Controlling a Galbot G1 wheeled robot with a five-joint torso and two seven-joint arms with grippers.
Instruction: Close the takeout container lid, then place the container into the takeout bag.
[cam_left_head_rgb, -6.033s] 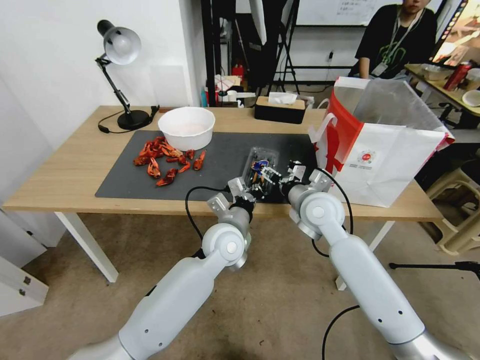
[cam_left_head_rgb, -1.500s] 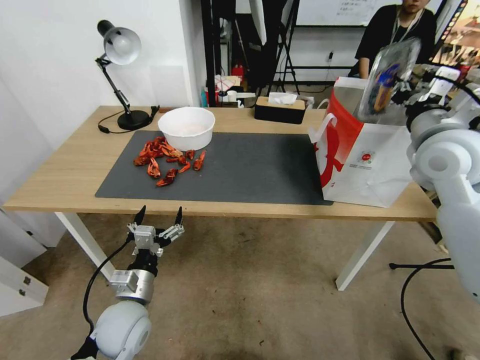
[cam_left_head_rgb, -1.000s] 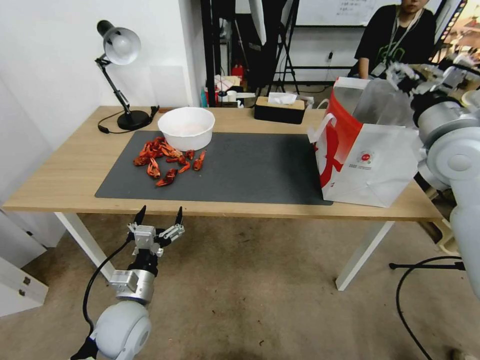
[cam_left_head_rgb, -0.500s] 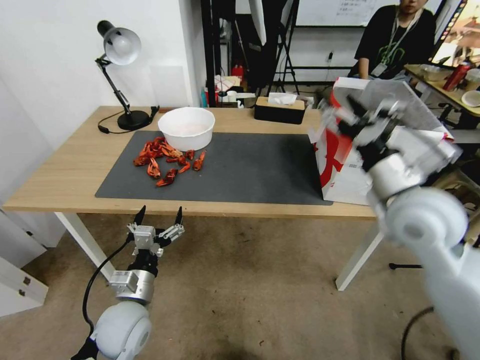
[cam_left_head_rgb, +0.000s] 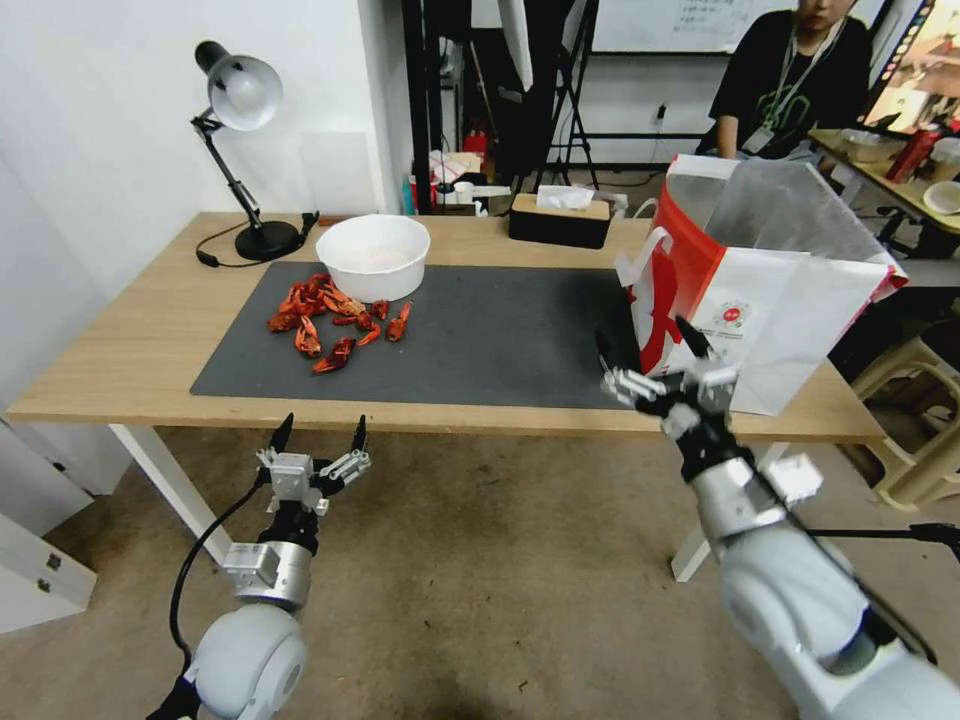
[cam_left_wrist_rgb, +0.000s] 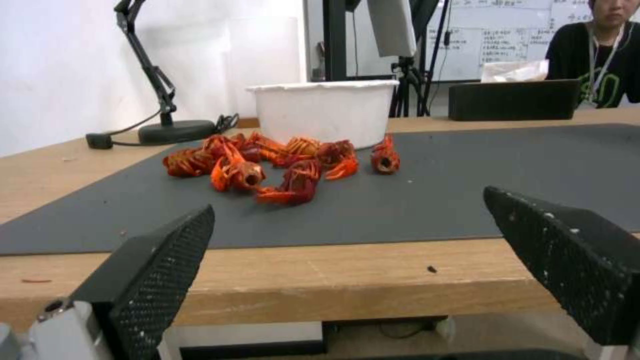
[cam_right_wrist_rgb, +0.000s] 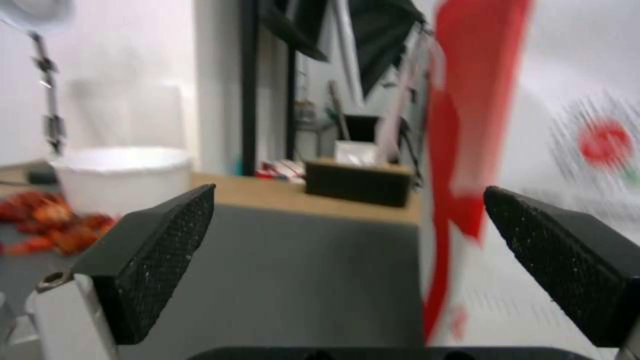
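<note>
You get bright, even room light with soft, faint shadows under the table (cam_left_head_rgb: 150, 330). Head view bows straight lines toward its edges. In your right wrist view the takeout bag (cam_right_wrist_rgb: 533, 150) is smeared by motion blur and the white bowl (cam_right_wrist_rgb: 120, 175) is soft. Your left wrist view is sharper, with its near fingers (cam_left_wrist_rgb: 160, 265) slightly soft.
</note>
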